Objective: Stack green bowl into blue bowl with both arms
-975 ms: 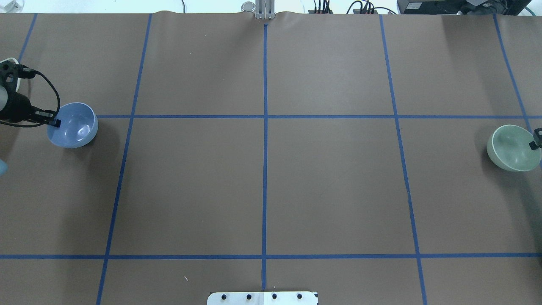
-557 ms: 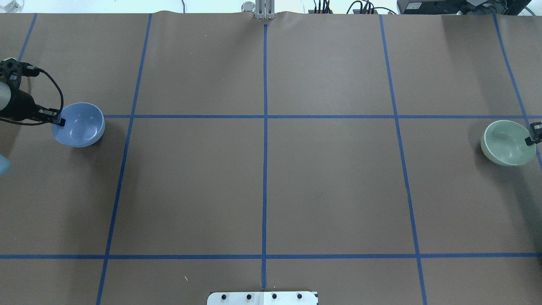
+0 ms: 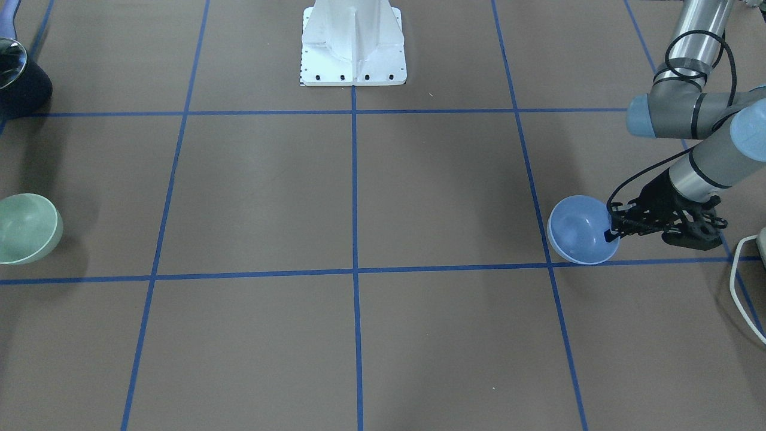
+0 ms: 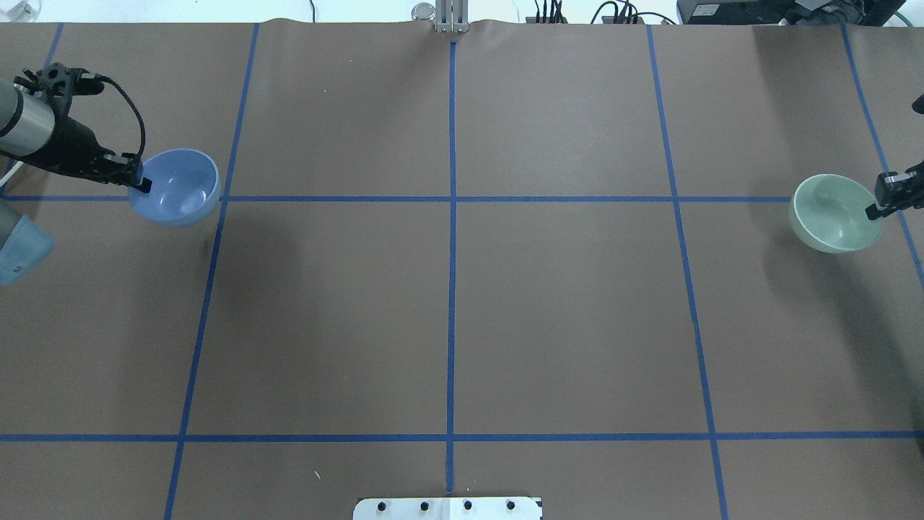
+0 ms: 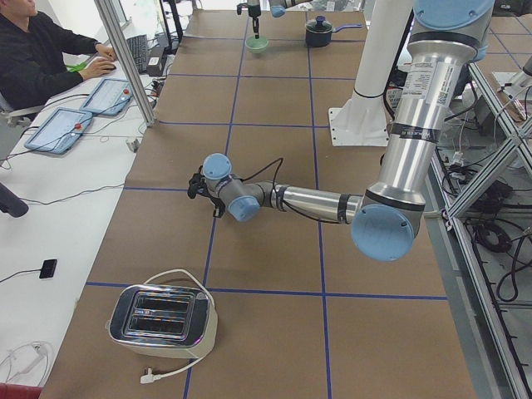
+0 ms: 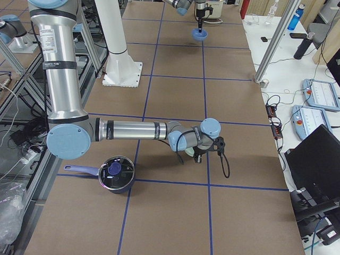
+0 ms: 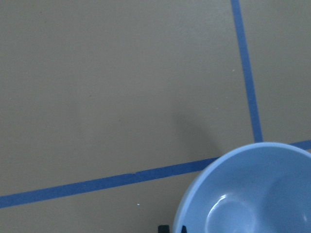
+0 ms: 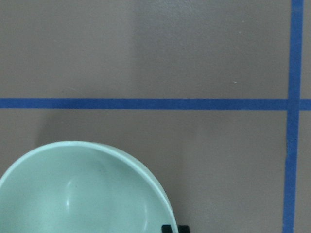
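The blue bowl (image 4: 175,187) hangs tilted above the table at the far left, pinched by its rim in my left gripper (image 4: 141,185). It also shows in the front view (image 3: 579,237) with that gripper (image 3: 611,232) and in the left wrist view (image 7: 252,191). The green bowl (image 4: 831,212) hangs above the table at the far right, held by its rim in my right gripper (image 4: 873,210). It also shows in the front view (image 3: 24,228) and the right wrist view (image 8: 82,189). The two bowls are far apart.
Brown paper with blue tape lines (image 4: 452,198) covers the table. The white pedestal base (image 3: 353,42) stands at the robot's side. A toaster (image 5: 162,316) sits beyond the left arm, a dark lidded pot (image 6: 114,172) beyond the right arm. An operator (image 5: 41,58) sits at the side table.
Both arms have carried their bowls inward and toward the far side of the table. The blue bowl moved right and up in view, the green bowl left and up.
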Robot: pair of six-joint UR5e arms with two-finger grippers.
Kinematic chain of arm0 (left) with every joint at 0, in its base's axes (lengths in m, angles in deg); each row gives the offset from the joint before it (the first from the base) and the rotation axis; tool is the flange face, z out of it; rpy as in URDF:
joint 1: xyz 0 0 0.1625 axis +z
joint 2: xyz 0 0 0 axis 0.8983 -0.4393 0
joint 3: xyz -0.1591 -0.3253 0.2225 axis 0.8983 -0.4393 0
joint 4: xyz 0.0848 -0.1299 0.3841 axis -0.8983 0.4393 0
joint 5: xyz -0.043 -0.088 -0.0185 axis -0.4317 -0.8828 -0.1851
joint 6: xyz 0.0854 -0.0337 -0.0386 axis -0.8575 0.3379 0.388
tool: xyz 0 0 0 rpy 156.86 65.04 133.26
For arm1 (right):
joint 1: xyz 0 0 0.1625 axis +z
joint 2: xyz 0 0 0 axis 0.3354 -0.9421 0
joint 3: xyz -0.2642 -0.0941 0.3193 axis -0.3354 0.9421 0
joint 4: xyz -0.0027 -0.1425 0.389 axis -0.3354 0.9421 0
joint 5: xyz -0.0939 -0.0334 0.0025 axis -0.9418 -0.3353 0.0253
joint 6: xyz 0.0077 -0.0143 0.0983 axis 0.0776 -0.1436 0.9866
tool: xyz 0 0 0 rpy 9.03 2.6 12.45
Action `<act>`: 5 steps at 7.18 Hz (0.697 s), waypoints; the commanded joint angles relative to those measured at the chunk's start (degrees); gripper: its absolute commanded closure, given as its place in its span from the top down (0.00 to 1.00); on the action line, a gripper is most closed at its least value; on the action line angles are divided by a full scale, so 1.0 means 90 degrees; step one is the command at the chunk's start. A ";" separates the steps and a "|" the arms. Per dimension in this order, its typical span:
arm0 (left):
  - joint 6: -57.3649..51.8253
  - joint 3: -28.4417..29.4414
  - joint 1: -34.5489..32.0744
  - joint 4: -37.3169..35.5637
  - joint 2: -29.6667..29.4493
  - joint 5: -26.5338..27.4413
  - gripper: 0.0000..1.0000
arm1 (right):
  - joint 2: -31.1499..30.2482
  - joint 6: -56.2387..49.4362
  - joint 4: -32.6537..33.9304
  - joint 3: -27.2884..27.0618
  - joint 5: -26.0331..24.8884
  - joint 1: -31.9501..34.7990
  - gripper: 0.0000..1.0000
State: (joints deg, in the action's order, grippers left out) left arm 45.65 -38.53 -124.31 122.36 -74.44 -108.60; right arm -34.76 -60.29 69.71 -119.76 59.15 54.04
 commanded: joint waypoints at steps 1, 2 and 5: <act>0.1532 -0.0212 0.0589 -0.0232 -0.0699 0.0234 0.00 | 0.0520 0.0612 0.1046 -0.0908 0.0220 0.0060 0.00; 0.2197 -0.0194 0.1184 -0.0251 -0.1127 0.0729 0.00 | 0.0814 0.1246 0.1109 -0.1096 0.0240 0.0050 0.00; 0.3391 -0.0203 0.2483 -0.1188 -0.2204 0.1892 0.00 | 0.1420 0.2283 0.1041 -0.1341 0.0133 -0.0349 0.00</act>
State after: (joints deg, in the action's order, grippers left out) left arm 72.20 -40.28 -106.89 114.13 -91.15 -96.31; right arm -24.39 -44.19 79.09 -130.90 60.87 52.57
